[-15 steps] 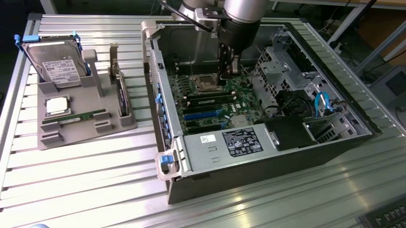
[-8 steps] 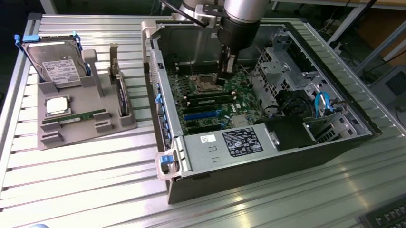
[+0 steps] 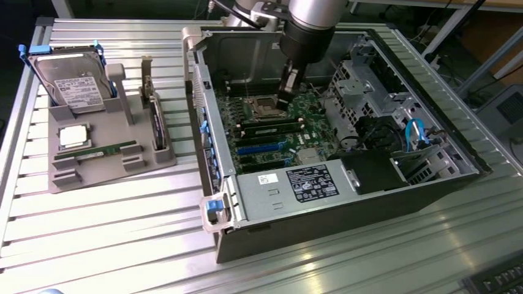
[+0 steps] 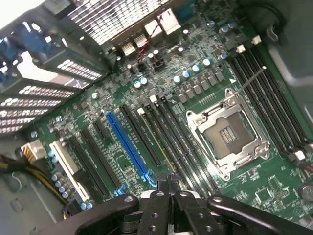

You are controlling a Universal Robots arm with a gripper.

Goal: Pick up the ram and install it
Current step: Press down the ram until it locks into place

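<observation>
The arm has its claw down inside the open computer case, hovering over the motherboard just beside the empty processor socket. In the wrist view the claw is pinched fully together and I see nothing between its fingers. A green ram stick lies in the grey holder on the desk, well to the exterior view's left of the case, near the hard drive. A stick-like strip seems already seated in the long slots beside the socket, so this looks like the pressing-in stage; seating calls for firm, even downward pressure.
</observation>
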